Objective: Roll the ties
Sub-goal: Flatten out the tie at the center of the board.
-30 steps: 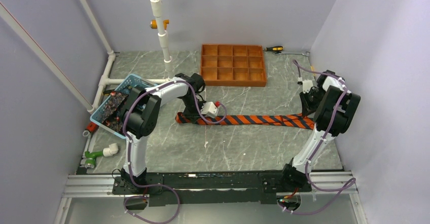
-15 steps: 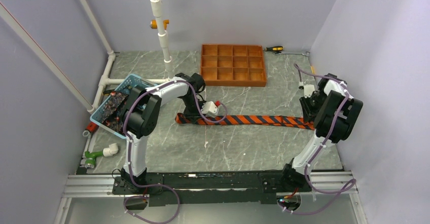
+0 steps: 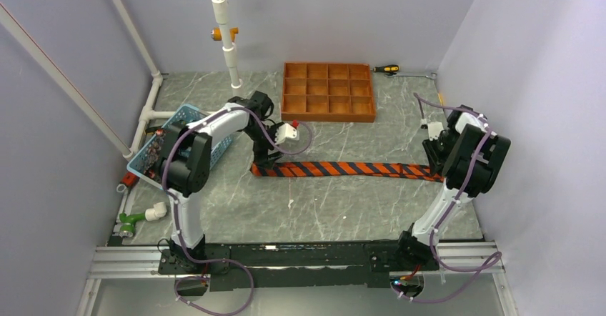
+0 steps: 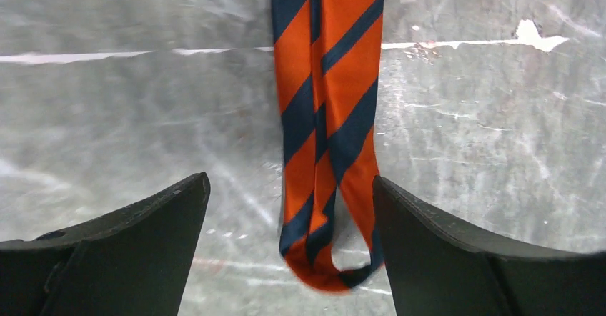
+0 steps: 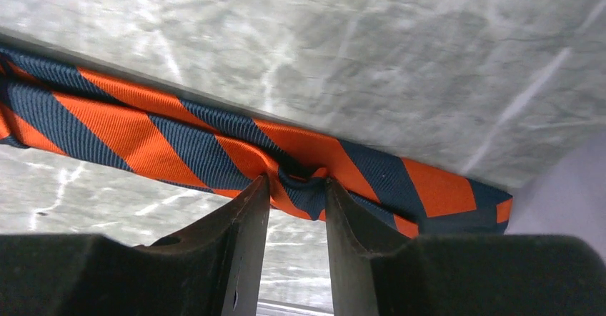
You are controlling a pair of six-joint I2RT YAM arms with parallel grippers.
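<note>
One tie (image 3: 343,168), boldly striped in orange and dark bands, lies stretched left to right across the grey table. My left gripper (image 3: 266,159) hovers over its folded left end. In the left wrist view the left gripper (image 4: 289,184) is wide open. The looped end of the tie (image 4: 329,80) lies between the jaws, close to the right finger (image 4: 443,252). My right gripper (image 3: 434,160) is at the tie's right end. In the right wrist view the right gripper (image 5: 298,184) stands partly open, with a small pucker of the tie (image 5: 143,134) between the tips.
An orange-brown gridded tray (image 3: 329,118) sits at the back centre, with a screwdriver (image 3: 386,68) to the right of it. A blue basket (image 3: 187,112) at the left holds dark patterned fabric (image 3: 151,155). White pipes (image 3: 227,37) and pipe fittings (image 3: 136,219) line the left side.
The left gripper has opened wide and moved up and slightly back, leaving the tie's folded end on the table. The right jaws have spread a little.
</note>
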